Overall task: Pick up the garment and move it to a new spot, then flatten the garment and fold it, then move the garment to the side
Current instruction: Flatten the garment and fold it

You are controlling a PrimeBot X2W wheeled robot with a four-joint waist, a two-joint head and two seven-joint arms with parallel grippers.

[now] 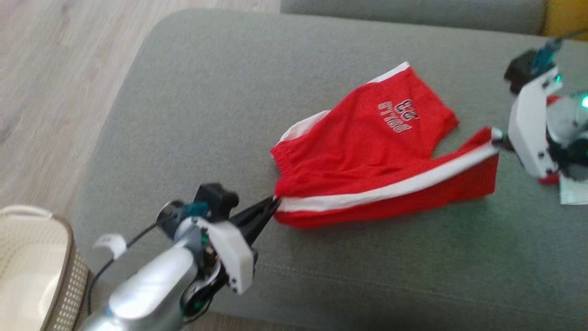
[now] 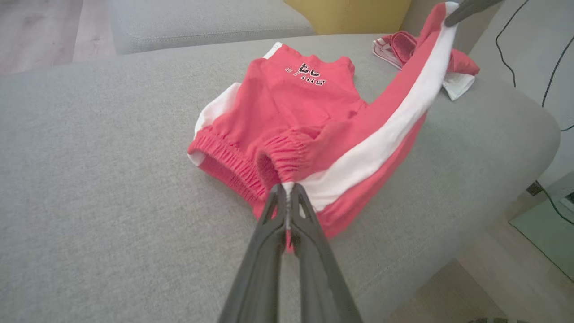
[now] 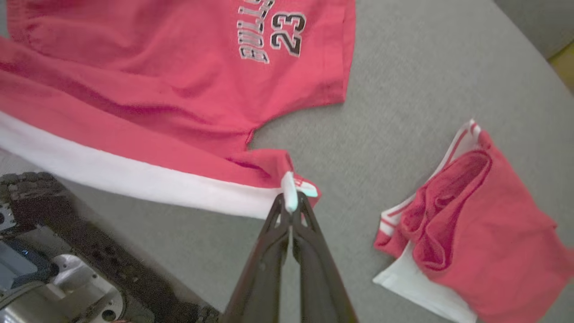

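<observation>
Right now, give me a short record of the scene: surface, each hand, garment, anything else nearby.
surface: grey cushion
left hand: shut on the waistband end of the red shorts
right hand: shut on the leg hem
garment: white side stripe, striped edge stretched between the hands, rest lying on the cushion
nearby: second red garment, bunched, apart from the shorts; pale basket beside the cushion

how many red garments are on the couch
2: the shorts mid-cushion, held between the left gripper and right gripper; a second red garment beside the right gripper. Others may be hidden.
</observation>
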